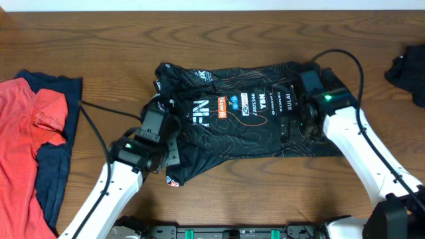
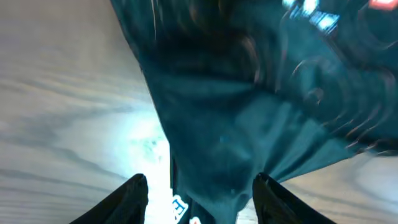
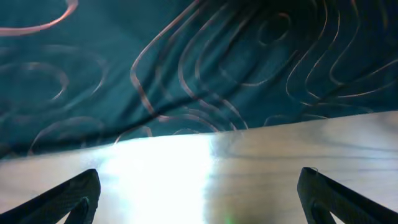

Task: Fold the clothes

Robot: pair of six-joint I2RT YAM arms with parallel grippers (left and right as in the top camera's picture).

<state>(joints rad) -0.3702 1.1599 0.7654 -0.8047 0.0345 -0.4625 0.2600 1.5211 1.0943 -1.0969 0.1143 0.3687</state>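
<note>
Black jersey (image 1: 246,126): lying spread on counter (image 1: 265,192), long axis running left-right.
Left tool (image 2: 202,199): gaping, straddling cloth.
Right tool (image 3: 199,193): gaping wide.

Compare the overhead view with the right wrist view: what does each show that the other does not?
Only overhead: the whole black jersey with its white and orange logos, the red top and navy top at the left edge, and a dark garment at the right edge.
Only right wrist: the right gripper open, with nothing between its fingers, over the jersey just inside its near edge.
Both: the jersey's contour-line fabric and the wooden table.
</note>
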